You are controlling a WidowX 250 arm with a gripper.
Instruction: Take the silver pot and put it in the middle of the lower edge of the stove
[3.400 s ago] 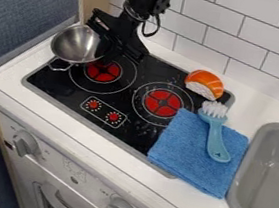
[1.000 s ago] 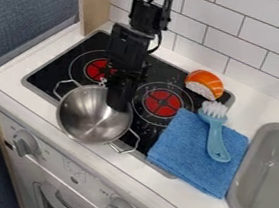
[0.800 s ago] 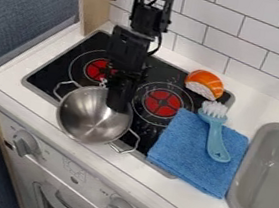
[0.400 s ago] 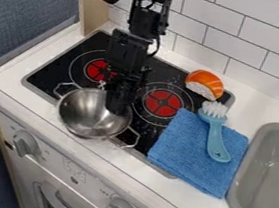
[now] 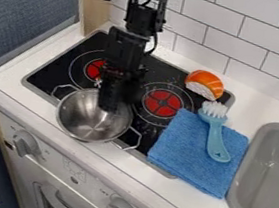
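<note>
Counts by kind.
One each: silver metal pot (image 5: 81, 122), folded blue cloth (image 5: 185, 152), light-blue brush (image 5: 215, 141), orange-and-white toy sushi (image 5: 205, 81), black stove (image 5: 59, 74), grey sink (image 5: 271, 180); two visible each: round red burners (image 5: 156, 107), round grey knobs (image 5: 25, 143).

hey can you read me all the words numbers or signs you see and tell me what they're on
No text can be read for certain.
White oven front: marks beside the grey round knobs and between them, too small to read.
Black glass stove: control marks hidden by the silver pot.

A flat white countertop (image 5: 254, 101) carries a black rectangular stovetop (image 5: 56, 71) and, partly overlapping it, a folded blue cloth (image 5: 184, 157).
</note>
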